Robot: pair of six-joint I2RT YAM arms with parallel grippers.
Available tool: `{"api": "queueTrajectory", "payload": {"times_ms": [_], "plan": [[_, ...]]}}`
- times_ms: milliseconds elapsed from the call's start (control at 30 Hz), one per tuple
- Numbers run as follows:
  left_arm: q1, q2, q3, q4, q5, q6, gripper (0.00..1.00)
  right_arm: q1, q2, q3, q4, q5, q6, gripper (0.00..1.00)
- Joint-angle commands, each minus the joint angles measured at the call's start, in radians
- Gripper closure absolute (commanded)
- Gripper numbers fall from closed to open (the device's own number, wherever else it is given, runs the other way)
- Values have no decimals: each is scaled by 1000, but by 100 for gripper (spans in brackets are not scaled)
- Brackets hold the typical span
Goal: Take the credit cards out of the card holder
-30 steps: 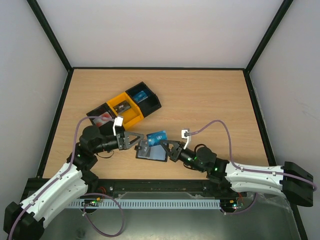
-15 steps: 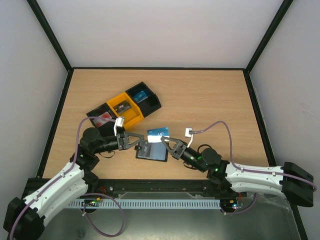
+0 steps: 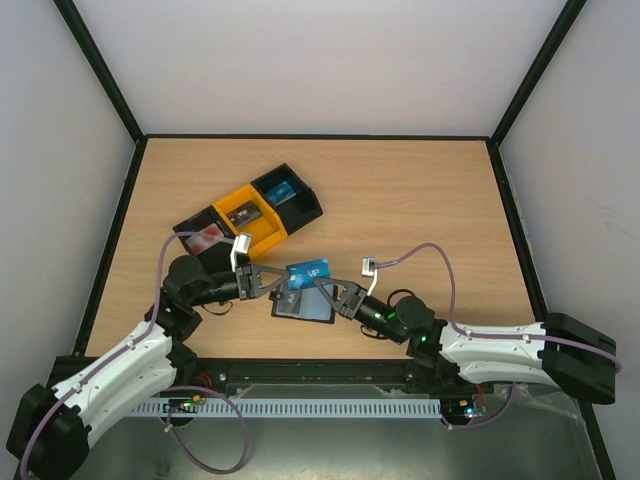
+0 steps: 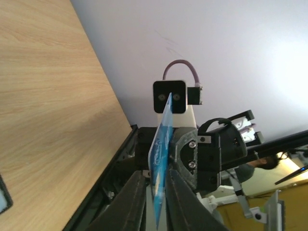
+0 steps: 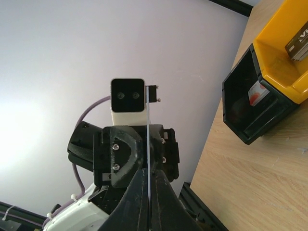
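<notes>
Blue credit card (image 3: 308,272), held high above a wooden table (image 3: 420,200), sits pinched in the right pincer while the left one closes around it. The left gripper (image 3: 284,283) is closing on its left edge, and the right gripper (image 3: 322,288) is clenched on its lower right edge. Far beneath the card, the black card holder (image 3: 305,309) lies flat on the table between the two gripper tips.

White-shelled left arm (image 3: 110,365) and right arm (image 3: 505,350), black joints; looping mauve cables (image 3: 432,246); silver screws (image 5: 115,147) on the black left tool (image 3: 281,284) and right tool (image 3: 323,289).
</notes>
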Motion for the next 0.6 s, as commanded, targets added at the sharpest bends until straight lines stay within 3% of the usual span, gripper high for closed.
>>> {"api": "queueTrajectory", "payload": {"times_ms": [0, 367, 567], "plan": [[-3, 13, -3, 71, 14, -7, 94, -2, 25, 5, 67, -7, 26, 98], [-5, 14, -17, 72, -9, -8, 97, -2, 30, -29, 65, 18, 46, 95], [-3, 21, -11, 42, -36, 14, 97, -2, -14, -28, -44, 129, 51, 74]]}}
